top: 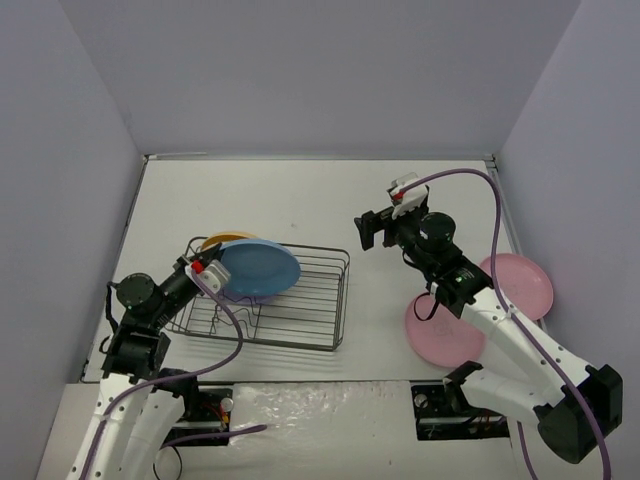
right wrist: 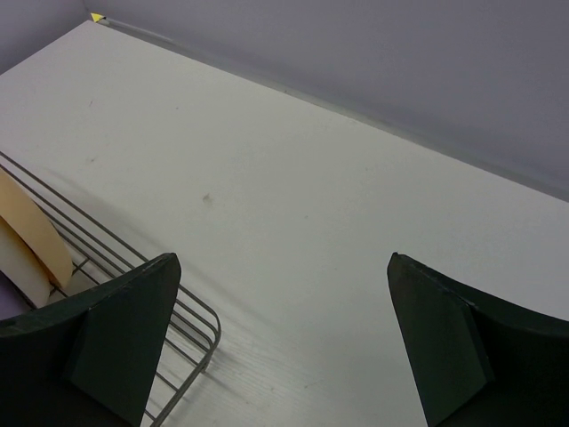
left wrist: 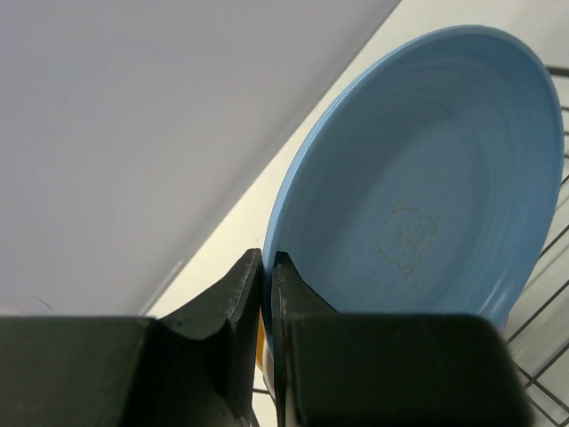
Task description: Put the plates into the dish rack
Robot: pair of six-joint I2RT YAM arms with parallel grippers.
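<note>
From above: a white table (top: 400, 200) with a dark wire dish rack (top: 320, 300) on its left side. The left hand (top: 205, 270) holds the left rim of a blue plate (top: 262, 268), which is tilted over the rack's far-left part. Whether the plate sits in a slot cannot be told. A yellow-orange plate (top: 226, 239) shows just behind it. The right hand (top: 368, 230) hangs over bare table, apart from the rack's right end. A nearer pink plate (top: 440, 342) and a farther pink plate (top: 525, 282) lie flat on the right, with the right arm (top: 500, 340) crossing between them.

Left wrist view: the fingers (left wrist: 236, 302) are pinched narrowly on the blue plate's (left wrist: 418, 178) rim. Its hollow face shows a faint centre mark (left wrist: 404, 238). Rack wires (left wrist: 542, 347) run along the right edge.

Right wrist view: the right hand (right wrist: 283, 267) is spread wide and holds nothing above the table (right wrist: 311, 178). A corner of the dish rack (right wrist: 191, 307) lies lower left, and a cream plate (right wrist: 31, 233) stands in it at the left edge
</note>
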